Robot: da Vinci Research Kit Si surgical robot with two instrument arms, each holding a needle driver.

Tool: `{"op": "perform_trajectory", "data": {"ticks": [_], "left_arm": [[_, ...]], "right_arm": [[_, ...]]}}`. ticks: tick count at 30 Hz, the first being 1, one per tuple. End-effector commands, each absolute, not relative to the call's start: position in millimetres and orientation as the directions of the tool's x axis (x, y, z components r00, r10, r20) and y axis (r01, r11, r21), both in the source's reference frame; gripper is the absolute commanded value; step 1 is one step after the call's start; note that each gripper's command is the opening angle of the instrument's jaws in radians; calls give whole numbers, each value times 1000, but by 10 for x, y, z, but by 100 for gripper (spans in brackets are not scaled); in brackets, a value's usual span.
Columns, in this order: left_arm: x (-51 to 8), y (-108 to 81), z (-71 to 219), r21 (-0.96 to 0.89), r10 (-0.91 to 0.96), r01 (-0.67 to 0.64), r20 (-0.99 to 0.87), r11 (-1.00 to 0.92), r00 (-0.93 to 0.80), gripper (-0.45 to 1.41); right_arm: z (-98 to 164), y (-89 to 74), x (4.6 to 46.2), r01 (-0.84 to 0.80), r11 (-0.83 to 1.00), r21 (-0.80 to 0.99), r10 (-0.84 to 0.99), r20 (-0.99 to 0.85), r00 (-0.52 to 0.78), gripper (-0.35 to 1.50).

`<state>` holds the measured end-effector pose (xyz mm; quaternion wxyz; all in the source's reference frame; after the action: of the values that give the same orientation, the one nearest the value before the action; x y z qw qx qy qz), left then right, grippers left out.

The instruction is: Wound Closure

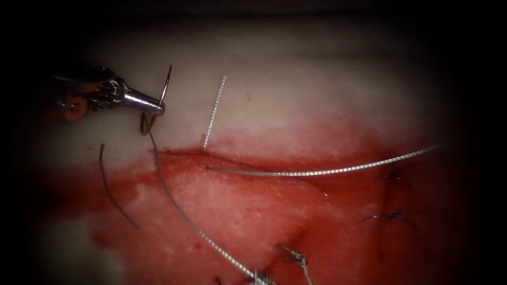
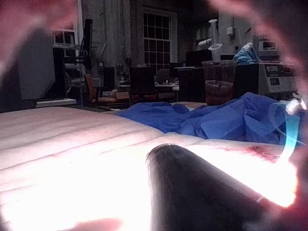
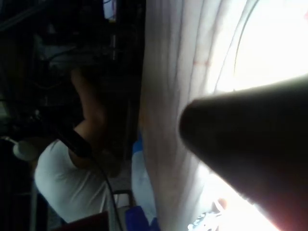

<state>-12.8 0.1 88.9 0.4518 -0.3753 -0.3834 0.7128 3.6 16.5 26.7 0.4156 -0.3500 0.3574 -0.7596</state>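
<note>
My left tool [image 1: 160, 108] reaches in from the upper left, its jaws shut on the curved needle [image 1: 166, 87] at about mid-curve. The needle's tip points up and its tail hooks down below the jaws; it hangs free of the tissue [image 1: 296, 79], near the left end of the cut [image 1: 185, 153]. Thread [image 1: 179, 208] trails from the needle's tail down across the red fluid [image 1: 253, 211] to a knot [image 1: 259, 277] at the lower edge. The left tool's dark shaft [image 2: 192, 192] lies over the bright tissue [image 2: 72, 144]. The right arm's dark shaft [image 3: 255, 144] crosses pale tissue [image 3: 168, 96].
A short pale thread end [image 1: 214, 110] stands out of the tissue above the cut. A long pale thread [image 1: 327, 171] lies along the cut toward the right. A dark cut thread end [image 1: 108, 187] lies left. Dark stitches [image 1: 393, 215] sit right. Blue cloth [image 2: 216, 118] lies behind the tissue.
</note>
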Motion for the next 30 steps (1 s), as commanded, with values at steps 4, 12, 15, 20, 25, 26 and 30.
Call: {"op": "perform_trajectory", "data": {"ticks": [4, 12, 15, 20, 25, 26, 30], "left_arm": [[-129, 15, 880, -884, 932, -355, -198, -304, -305, -45], [-129, 15, 879, -885, 932, -354, -197, -303, -305, -45], [-129, 15, 880, -885, 932, -354, -198, -304, -305, -45], [-129, 15, 880, -885, 932, -354, -198, -304, -305, -45], [-129, 15, 880, -884, 932, -354, -198, -304, -305, -45], [-129, 15, 880, -884, 932, -354, -198, -304, -305, -45], [-129, 15, 880, -884, 932, -354, -198, -304, -305, -45]], "right_arm": [[250, 206, 128, 505, -156, -849, -965, 21, -263, 91], [345, 183, 272, 533, 267, -803, -951, -309, 12, 109], [377, 169, 295, 506, 309, -805, -933, -360, -2, 111], [419, 144, 322, 503, 349, -791, -917, -399, 9, 111], [448, 126, 336, 502, 422, -755, -877, -480, 15, 103], [451, 124, 339, 502, 412, -761, -880, -475, 2, 101], [460, 119, 348, 503, 395, -769, -886, -464, -14, 101]]}}
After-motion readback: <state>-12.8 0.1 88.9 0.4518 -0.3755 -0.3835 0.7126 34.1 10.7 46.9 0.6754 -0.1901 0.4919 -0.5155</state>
